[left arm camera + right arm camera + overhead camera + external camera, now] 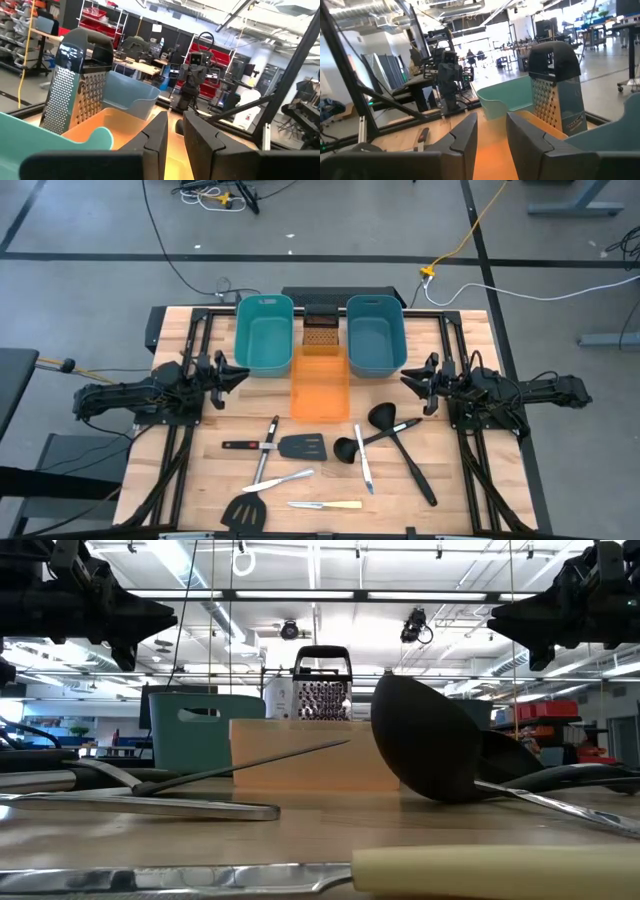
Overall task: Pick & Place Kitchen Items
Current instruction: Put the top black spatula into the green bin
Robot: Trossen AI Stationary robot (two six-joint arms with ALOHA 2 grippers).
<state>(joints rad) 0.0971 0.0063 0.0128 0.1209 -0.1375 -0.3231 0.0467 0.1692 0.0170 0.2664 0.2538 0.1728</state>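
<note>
Several utensils lie flat on the wooden table's near half. They are a black slotted spatula (301, 446), two silver knives (266, 465) (281, 479), a second black spatula (244, 512), a cream-handled knife (326, 504) and two black ladles (377, 430) (405, 448). My left gripper (233, 374) is open and empty above the table's left side. My right gripper (409, 380) is open and empty above the right side. In the low view, a ladle bowl (430, 750) and the cream handle (490, 870) are closest.
Two teal tubs (265, 334) (376, 334) stand at the far middle with a box grater (320, 330) between them. An orange tub (320, 385) sits just in front of the grater. Bare wood lies between the tubs and each gripper.
</note>
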